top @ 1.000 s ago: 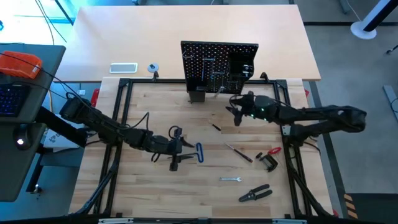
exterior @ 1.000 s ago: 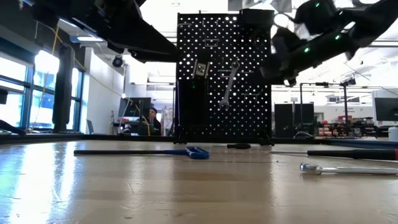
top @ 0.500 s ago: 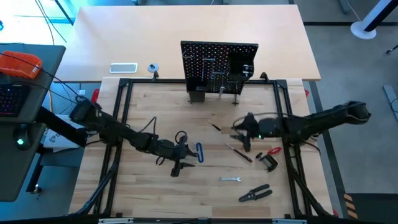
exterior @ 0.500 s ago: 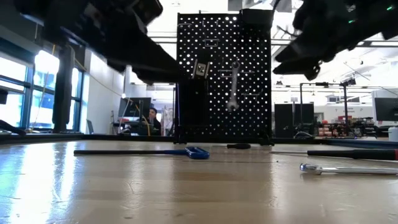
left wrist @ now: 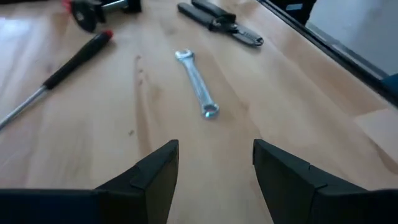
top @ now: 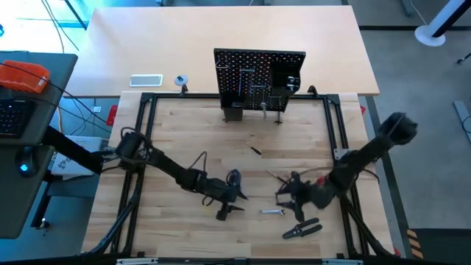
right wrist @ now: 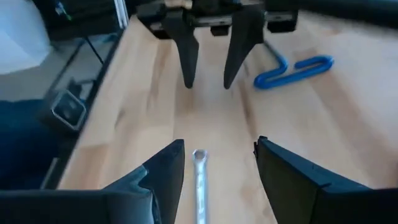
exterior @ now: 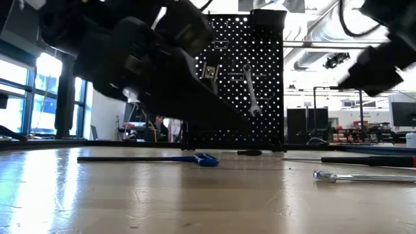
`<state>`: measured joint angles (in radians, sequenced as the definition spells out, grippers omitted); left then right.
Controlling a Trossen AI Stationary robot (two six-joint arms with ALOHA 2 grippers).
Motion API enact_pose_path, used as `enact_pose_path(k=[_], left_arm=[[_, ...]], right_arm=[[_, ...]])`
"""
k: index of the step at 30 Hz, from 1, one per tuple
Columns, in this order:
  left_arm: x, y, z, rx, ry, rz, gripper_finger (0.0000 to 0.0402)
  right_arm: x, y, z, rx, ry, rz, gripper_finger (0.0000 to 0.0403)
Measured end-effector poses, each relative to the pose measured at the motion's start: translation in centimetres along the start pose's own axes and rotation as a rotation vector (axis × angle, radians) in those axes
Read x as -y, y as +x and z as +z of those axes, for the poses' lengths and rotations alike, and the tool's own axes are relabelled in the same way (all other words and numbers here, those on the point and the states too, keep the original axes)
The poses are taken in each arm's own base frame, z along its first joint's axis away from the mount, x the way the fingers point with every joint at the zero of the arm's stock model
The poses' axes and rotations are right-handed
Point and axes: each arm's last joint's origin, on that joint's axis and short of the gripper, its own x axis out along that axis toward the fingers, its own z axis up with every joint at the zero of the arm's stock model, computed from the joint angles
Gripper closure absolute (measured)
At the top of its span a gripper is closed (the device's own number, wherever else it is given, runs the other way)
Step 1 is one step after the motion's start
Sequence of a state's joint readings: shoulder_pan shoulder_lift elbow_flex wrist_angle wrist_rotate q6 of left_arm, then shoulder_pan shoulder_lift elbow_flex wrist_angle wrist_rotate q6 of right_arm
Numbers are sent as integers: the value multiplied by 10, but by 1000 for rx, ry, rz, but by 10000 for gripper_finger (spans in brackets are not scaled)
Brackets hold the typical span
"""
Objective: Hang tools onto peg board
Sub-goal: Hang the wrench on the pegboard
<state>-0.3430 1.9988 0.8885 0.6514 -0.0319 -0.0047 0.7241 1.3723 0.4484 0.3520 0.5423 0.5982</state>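
The black peg board stands upright at the table's far edge, and a silver wrench hangs on it. A small silver wrench lies flat on the table between my two grippers. My left gripper is open just left of it, and my right gripper is open just right of it. In the right wrist view the wrench lies ahead of my open right gripper. The blue-handled bent key lies behind my left gripper.
Black-handled pliers lie near the front edge. A screwdriver and a red-and-black clamp lie at the right. A small dark tool lies mid-table. A white tray and a tape roll sit behind the frame.
My right gripper has swung from near the peg board toward the table's near edge and down, turning to face the left arm. My left gripper has gone right, nearer and down, past the blue key. The wrench on the peg board has swung on its hook.
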Motion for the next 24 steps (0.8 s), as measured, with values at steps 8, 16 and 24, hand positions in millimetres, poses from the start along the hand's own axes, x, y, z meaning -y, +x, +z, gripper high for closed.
enact_pose_path(k=[8,16,24], left_arm=[[9,41,-2,-1,61,-13,204],[13,62,0,9,90,63,207],[7,66,10,36,118,54,262]], right_arm=[[-41,47,-41,-116,-156,-90,242],[-74,58,-51,-135,-280,-241,282],[-94,38,-52,-128,-305,-330,309]])
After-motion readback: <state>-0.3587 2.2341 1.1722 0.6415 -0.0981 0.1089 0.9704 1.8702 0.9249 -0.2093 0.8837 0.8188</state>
